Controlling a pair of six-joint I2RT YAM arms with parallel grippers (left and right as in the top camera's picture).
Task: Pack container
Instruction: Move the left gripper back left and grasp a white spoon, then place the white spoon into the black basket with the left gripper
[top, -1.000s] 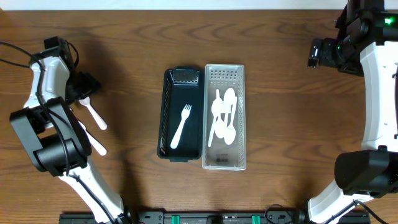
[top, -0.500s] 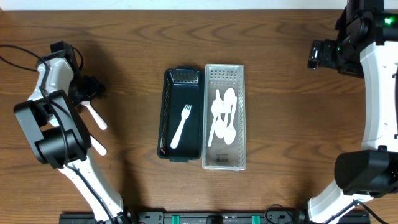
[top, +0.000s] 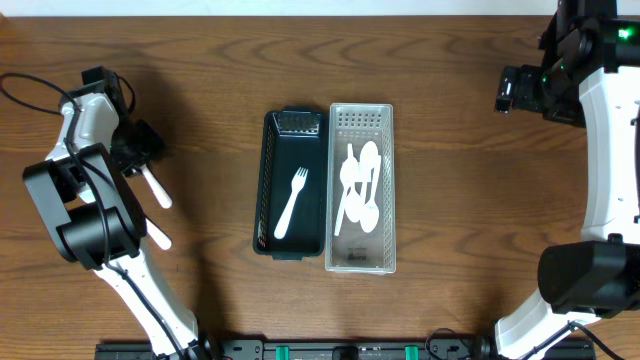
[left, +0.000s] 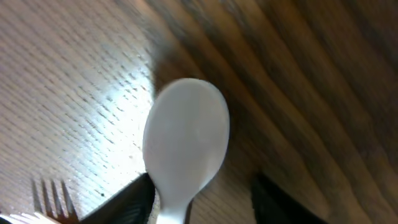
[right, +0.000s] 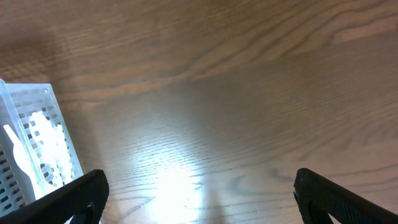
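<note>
Left hand (left: 200, 186): low over the counter (top: 200, 60), near its left edge. It is partly open, with a finger either side of the neck of a white spoon (left: 186, 140). One finger (left: 127, 200) looks to touch the neck. The other finger (left: 280, 202) stands apart from it, bare wood showing between, so I have no firm hold on it. The spoon lies flat on the wood, bowl pointing away from my wrist camera. Just beside it lie the tines of a white fork (left: 53, 191), also flat on the counter. From overhead, both handles run out from under my arm.

Right hand (right: 199, 186): up over the far right corner of the counter, fingers spread wide, nothing between them but bare wood.

Containers: two side by side and touching at the middle of the counter. The black tray (top: 270, 190) on the left holds one white fork (top: 291, 203), lying lengthwise. The clear perforated tray (top: 361, 262) on the right holds a small heap of white spoons (top: 360, 185), overlapping; I cannot count them.
</note>
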